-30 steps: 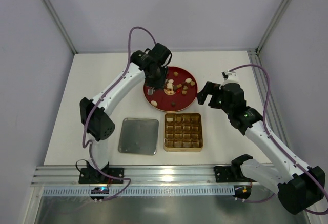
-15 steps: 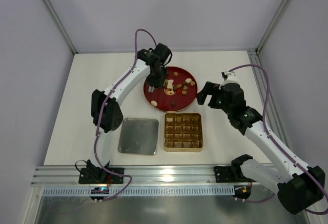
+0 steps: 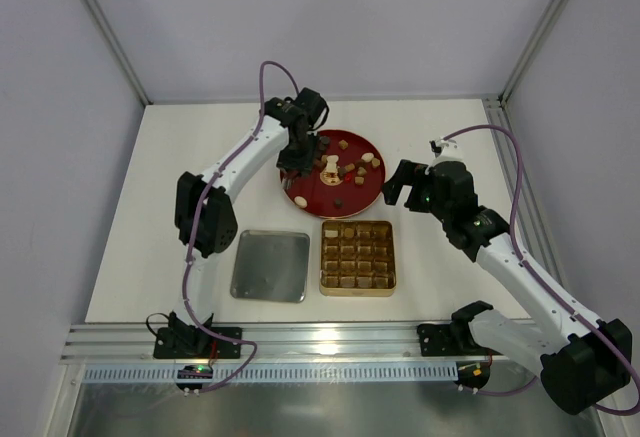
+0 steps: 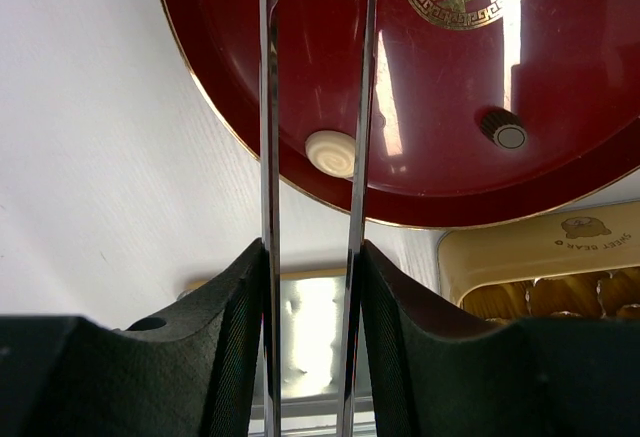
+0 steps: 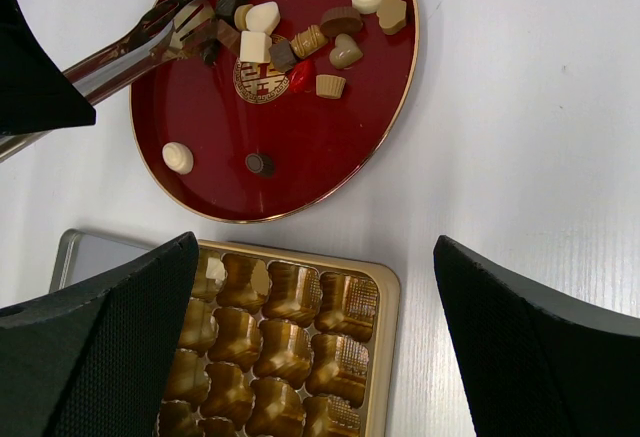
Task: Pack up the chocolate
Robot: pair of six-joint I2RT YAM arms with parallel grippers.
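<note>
The left pincer (image 3: pixel 296 160) is clamped on metal tongs (image 5: pixel 110 62) over the red plate (image 3: pixel 310 198), upper centre of the top view, where the chocolate (image 3: pixel 346 169) lies. The right pincer (image 3: pixel 401 184) stands wide apart, just right of the plate.

Red plate (image 3: pixel 322 200) beyond gold tin (image 3: pixel 358 290) — silver lid (image 3: pixel 270 266) beside it — metal tongs (image 5: pixel 120 57) over plate.

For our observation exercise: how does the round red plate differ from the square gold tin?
The round red plate has one open floor; the square gold tin is split into cells. The plate is glossy red, the tin gold throughout. Both sit on the white table.
</note>
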